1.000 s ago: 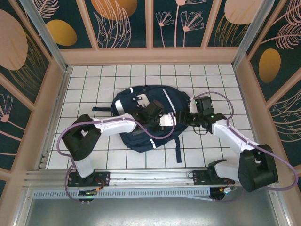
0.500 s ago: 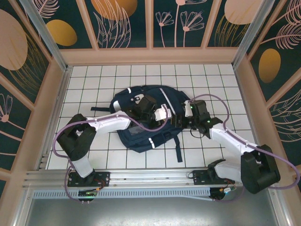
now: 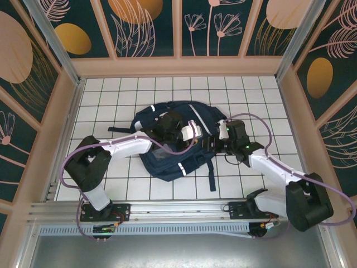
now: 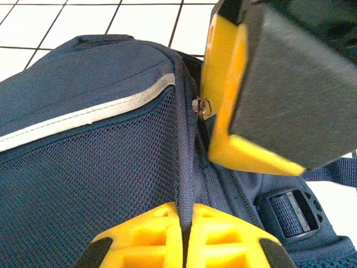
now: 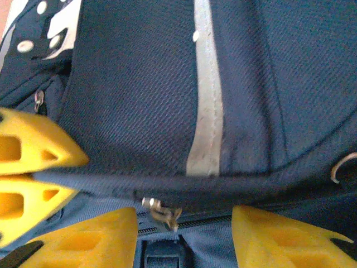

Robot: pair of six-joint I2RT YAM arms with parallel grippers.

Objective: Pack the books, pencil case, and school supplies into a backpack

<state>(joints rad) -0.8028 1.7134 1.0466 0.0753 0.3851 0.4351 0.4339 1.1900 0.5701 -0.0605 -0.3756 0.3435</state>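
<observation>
2 tools at the backpack (image 3: 170, 164), lying mid-bench (image 3: 111, 106).
We see the L tool (image 4: 185, 234) pinching a fabric fold by the mesh pocket (image 4: 111, 167); R tool (image 5: 184, 219) spread, zip pull (image 5: 162, 211) btw its fingers.

The backpack (image 3: 203, 120) is navy with pale grey stripes — fingers (image 4: 142, 240) yellow, table (image 3: 111, 106) white-tiled.

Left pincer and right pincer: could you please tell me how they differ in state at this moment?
The left pincer is shut, pinching a fold of the backpack; the right pincer is open, gripping nothing. The left pincer closes on fabric, whereas the right pincer straddles a zipper pull without touching it. Both are yellow and sit at the backpack's zipper line.
</observation>
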